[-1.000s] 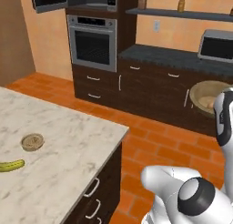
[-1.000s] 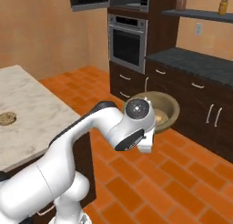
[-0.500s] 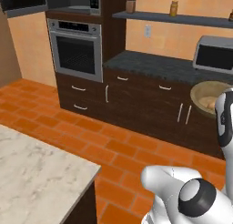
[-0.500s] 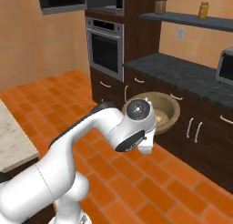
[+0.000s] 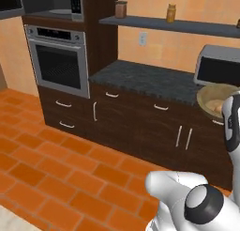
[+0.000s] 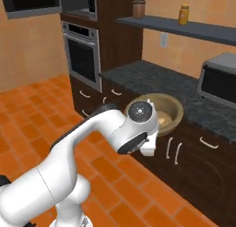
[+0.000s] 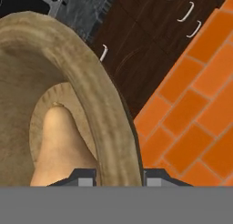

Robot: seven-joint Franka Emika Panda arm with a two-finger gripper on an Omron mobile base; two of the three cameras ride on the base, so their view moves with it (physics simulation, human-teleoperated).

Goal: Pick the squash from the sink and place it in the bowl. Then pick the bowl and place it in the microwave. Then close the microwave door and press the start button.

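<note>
The tool [image 7: 116,176] is clamped on the rim of the one bowl [image 7: 104,104], carried in the air above the orange floor [image 7: 191,104]. One squash [image 7: 59,150] lies inside it. Two jars [image 5: 121,9] stand on the shelf [image 5: 164,24].

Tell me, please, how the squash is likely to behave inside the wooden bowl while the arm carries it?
The squash looks rounded and smooth, so it may roll or slide on the bowl's curved floor if the bowl tilts. It sits low beneath a tall rim, so it probably won't spill out. The claw pinches just one edge of the rim, so the bowl may sag or swing.
</note>
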